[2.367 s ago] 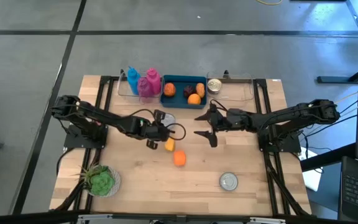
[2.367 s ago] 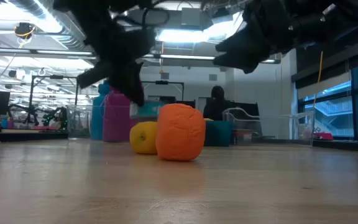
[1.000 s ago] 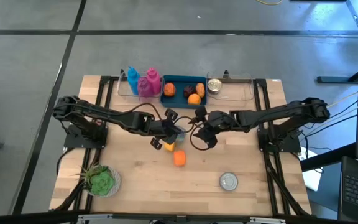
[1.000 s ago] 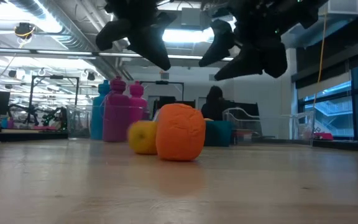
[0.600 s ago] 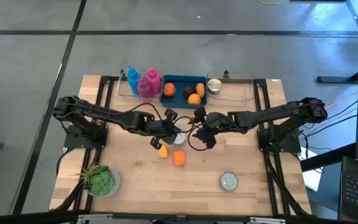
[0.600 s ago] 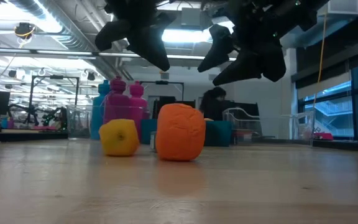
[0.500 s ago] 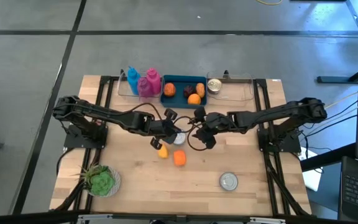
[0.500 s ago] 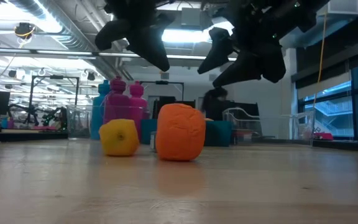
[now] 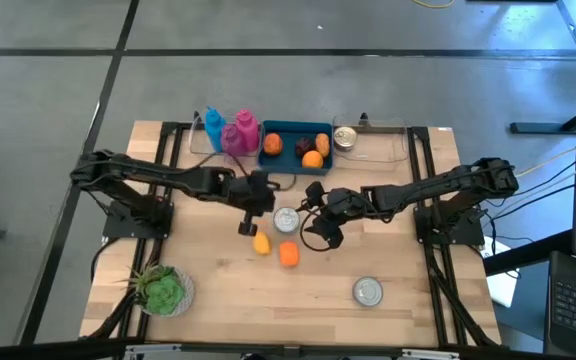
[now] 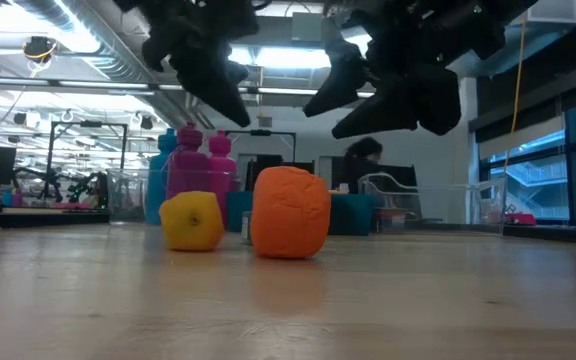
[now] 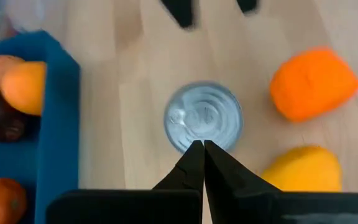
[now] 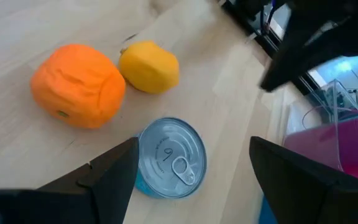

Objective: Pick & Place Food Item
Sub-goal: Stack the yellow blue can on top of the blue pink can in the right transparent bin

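Nothing is picked yet: the right gripper (image 9: 320, 226) hangs open just beside the can (image 9: 286, 221), the left gripper (image 9: 252, 205) shut and empty beside it, the orange item (image 9: 288, 255) and yellow item (image 9: 261, 243) loose nearby.

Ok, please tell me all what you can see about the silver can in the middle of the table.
The silver can is a low round tin with a shiny ribbed lid, a pull tab and a blue side. It stands upright on the wooden table, lid unopened, touching nothing else. The yellow fruit and the orange fruit lie close by. The open right gripper hangs beside it; the shut left gripper is on its other side.
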